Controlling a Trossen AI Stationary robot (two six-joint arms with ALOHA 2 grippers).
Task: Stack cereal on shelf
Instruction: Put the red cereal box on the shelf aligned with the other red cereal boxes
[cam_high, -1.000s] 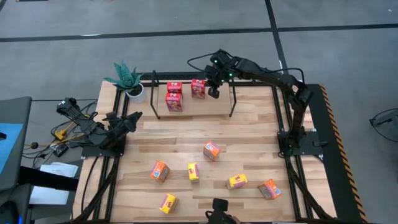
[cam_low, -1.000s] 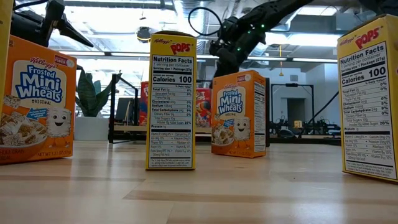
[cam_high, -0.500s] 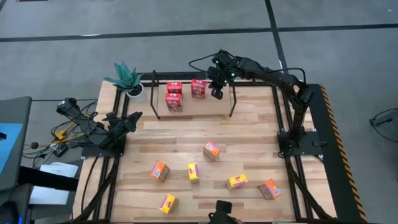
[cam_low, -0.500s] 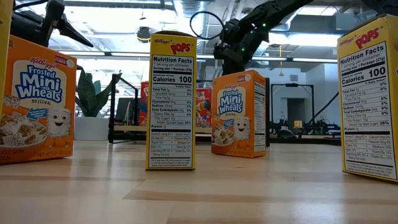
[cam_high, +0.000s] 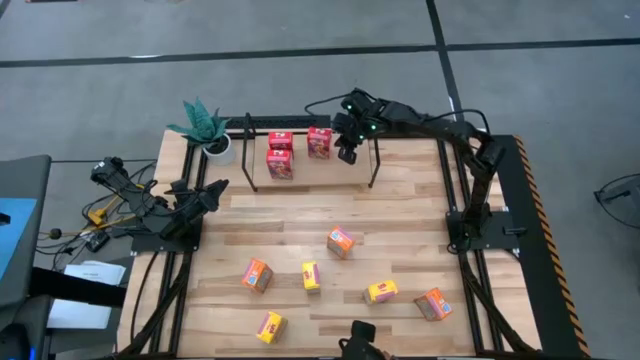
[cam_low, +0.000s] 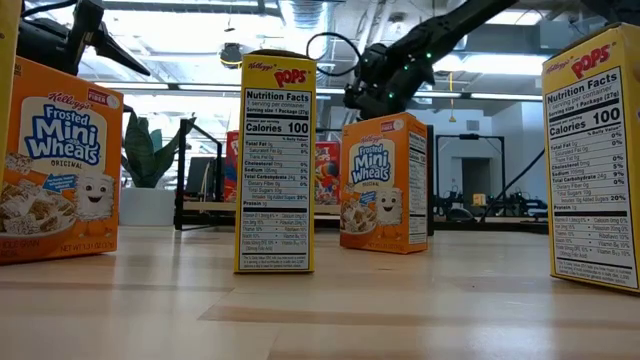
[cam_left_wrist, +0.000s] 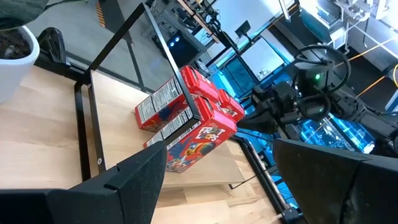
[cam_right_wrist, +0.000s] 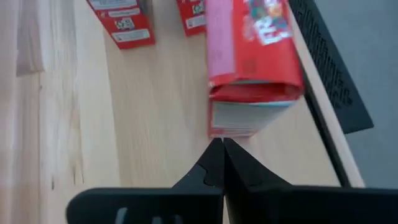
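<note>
Three red cereal boxes stand on the shelf's (cam_high: 310, 172) wooden base: two (cam_high: 280, 152) at its left and one (cam_high: 319, 142) near the middle. My right gripper (cam_high: 346, 152) hovers just right of that third red box (cam_right_wrist: 252, 62) with its fingers shut, a little short of it. Three orange and three yellow boxes stand on the near table, among them one orange (cam_high: 341, 241) and one yellow (cam_high: 311, 276). My left gripper (cam_left_wrist: 236, 186) waits open at the table's left side (cam_high: 205, 195), facing the shelf.
A white potted plant (cam_high: 212, 135) stands at the shelf's left end. The shelf's black upright rods (cam_high: 375, 160) rise close beside my right gripper. In the low view, orange (cam_low: 383, 185) and yellow (cam_low: 278, 165) boxes fill the near table. Bare wood lies between the shelf and the loose boxes.
My right arm's gripper has sunk a little while staying beside the third red box. The boxes have not moved.
</note>
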